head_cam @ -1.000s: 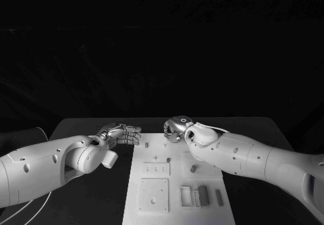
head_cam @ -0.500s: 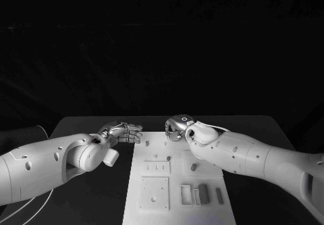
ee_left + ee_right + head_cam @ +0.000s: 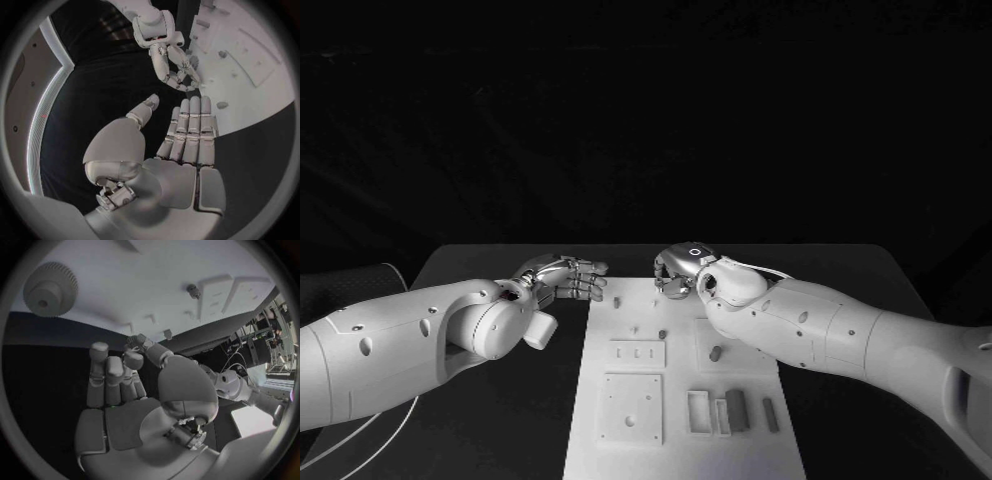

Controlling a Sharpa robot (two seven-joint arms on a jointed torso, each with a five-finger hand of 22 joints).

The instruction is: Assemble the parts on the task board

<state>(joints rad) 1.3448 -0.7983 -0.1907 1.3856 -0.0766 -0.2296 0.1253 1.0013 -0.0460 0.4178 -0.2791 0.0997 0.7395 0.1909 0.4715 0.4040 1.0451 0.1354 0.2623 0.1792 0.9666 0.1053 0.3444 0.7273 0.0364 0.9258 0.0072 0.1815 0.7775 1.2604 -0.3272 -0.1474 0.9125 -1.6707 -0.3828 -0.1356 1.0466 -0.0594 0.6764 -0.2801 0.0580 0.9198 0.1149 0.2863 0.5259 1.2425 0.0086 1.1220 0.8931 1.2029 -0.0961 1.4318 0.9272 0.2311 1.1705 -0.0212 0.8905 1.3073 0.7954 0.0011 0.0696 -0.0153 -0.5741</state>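
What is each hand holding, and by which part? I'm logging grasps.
The left hand is flat and empty; the right hand holds a small ribbed part between the tips of thumb and index finger.

Both arms are clad in smooth white rounded shells dotted with small dark screw holes. The left arm (image 3: 401,350) swells into a round joint cap near the wrist, and a thin pale cable (image 3: 358,445) trails beneath it. The right arm (image 3: 848,335) has a thin white cable (image 3: 754,268) looped over its wrist. The left hand (image 3: 567,280) and right hand (image 3: 682,270) are silver metal, with segmented fingers (image 3: 190,125) and flat pale grey pads on the palm.
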